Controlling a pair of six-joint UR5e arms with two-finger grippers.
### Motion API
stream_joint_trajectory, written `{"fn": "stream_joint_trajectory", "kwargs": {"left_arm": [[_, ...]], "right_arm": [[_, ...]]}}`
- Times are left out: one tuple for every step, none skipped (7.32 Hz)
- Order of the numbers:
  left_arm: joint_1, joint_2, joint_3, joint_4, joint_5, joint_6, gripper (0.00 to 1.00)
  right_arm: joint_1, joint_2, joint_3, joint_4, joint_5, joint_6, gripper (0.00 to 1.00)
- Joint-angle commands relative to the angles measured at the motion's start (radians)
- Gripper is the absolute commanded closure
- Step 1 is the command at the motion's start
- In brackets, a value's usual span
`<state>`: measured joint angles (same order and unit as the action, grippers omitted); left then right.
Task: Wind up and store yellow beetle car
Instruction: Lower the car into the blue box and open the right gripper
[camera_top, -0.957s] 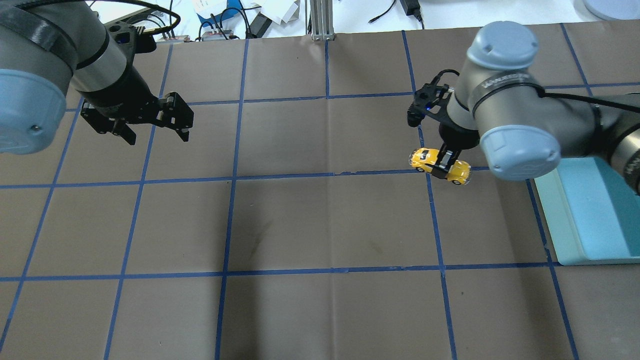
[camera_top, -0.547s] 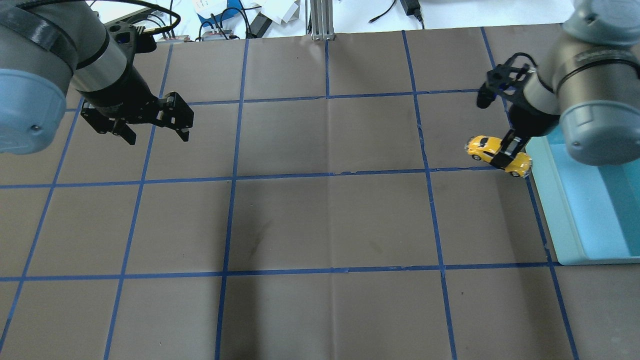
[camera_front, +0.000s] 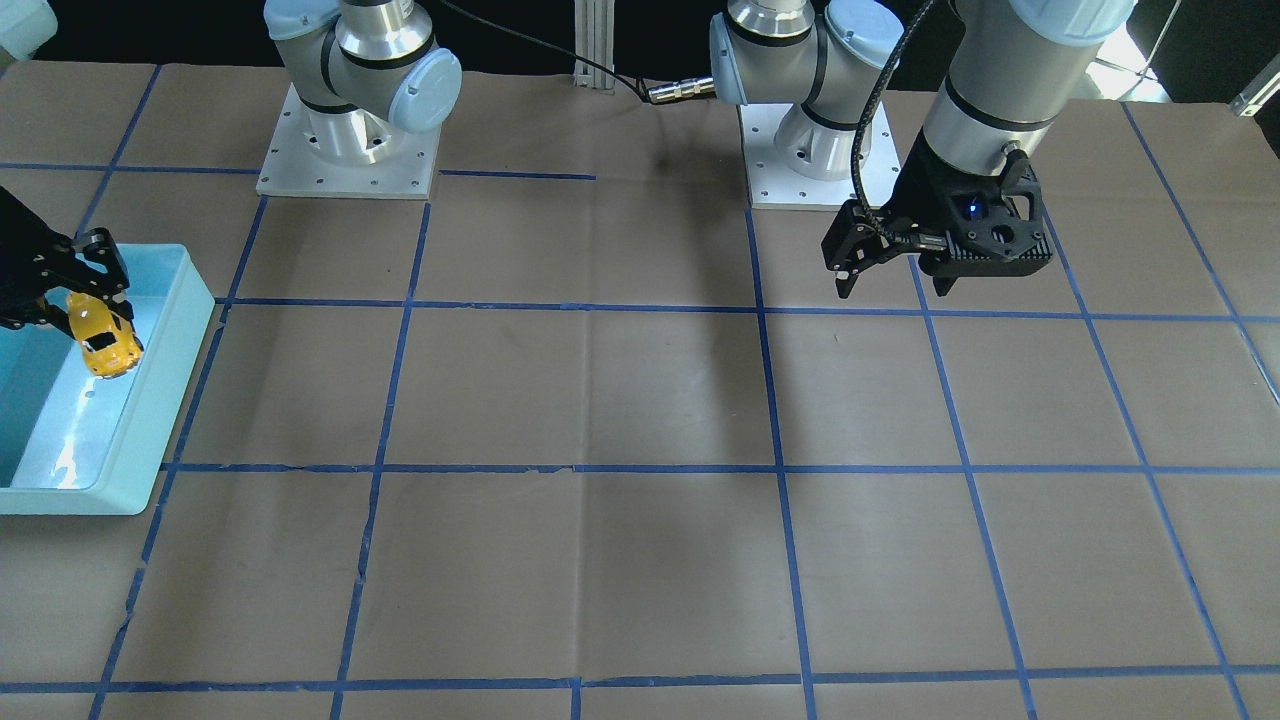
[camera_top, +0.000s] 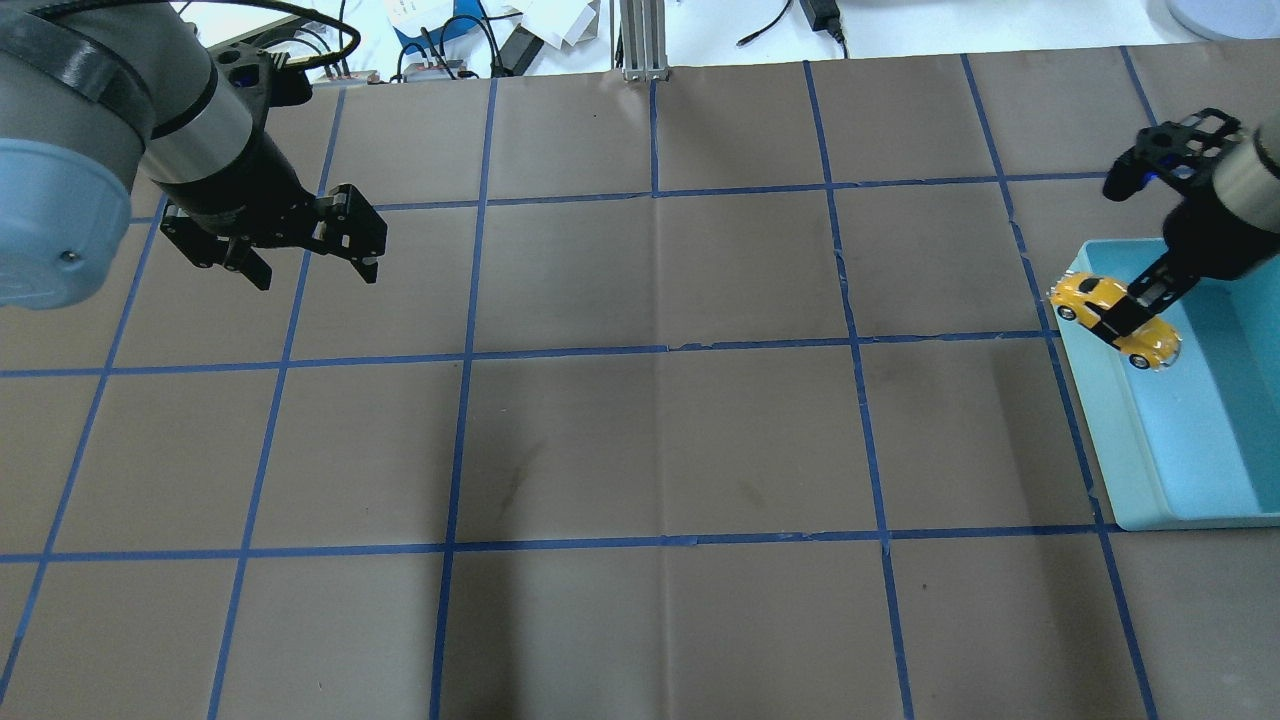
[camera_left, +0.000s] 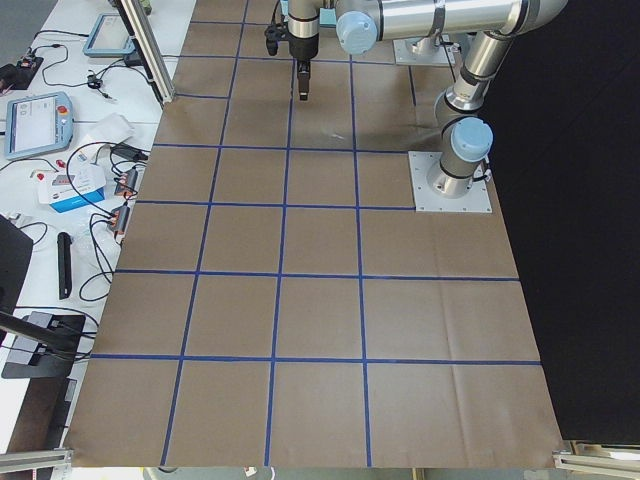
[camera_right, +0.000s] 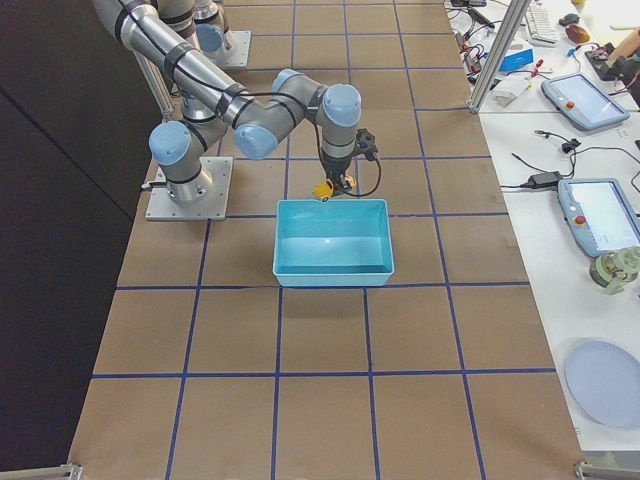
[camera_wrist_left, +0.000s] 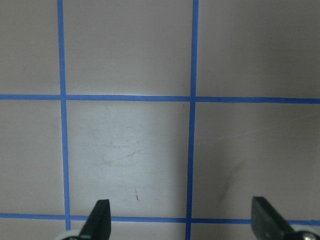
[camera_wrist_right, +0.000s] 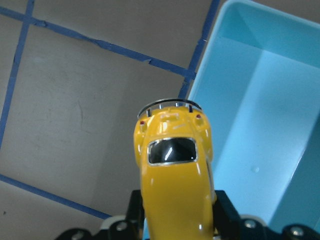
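Grip was firm: right hand (camera_top: 1128, 315) clamped the yellow beetle car (camera_top: 1085, 293) above the blue bin's (camera_top: 1100, 430) wall; left hand (camera_top: 316, 276) gaped open, well away from that bin.

No text, label, brand or number can be read; the handheld screen (camera_right: 603, 215) shows too small.

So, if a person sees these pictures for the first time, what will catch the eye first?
First the yellow beetle car, clamped in the right gripper in the air over the rim of the light blue bin at the table's right end. Next the left gripper, open and empty, above the brown table with its blue tape grid.
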<state>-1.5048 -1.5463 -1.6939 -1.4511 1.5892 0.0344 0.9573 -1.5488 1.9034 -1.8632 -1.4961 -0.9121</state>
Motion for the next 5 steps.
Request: {"fn": "stream_joint_trajectory", "kwargs": {"left_arm": [[0.0,0.0,0.0,0.0,0.0,0.001,0.0],[0.0,0.0,0.002,0.002,0.0,0.001,0.0],[0.0,0.0,0.0,0.002,0.0,0.001,0.0],[0.0,0.0,0.002,0.002,0.0,0.001,0.0],[0.0,0.0,0.002,0.002,0.0,0.001,0.0]], "right_arm": [[-0.05,0.041,0.002,-0.027,0.0,0.073,0.57],[-0.081,0.071,0.002,-0.071,-0.006,0.085,0.57],[-0.104,0.103,0.002,-0.094,-0.007,0.105,0.57],[-0.112,0.13,0.002,-0.129,-0.019,0.104,0.57],[-0.121,0.168,0.003,-0.142,-0.07,0.104,0.53]]}}
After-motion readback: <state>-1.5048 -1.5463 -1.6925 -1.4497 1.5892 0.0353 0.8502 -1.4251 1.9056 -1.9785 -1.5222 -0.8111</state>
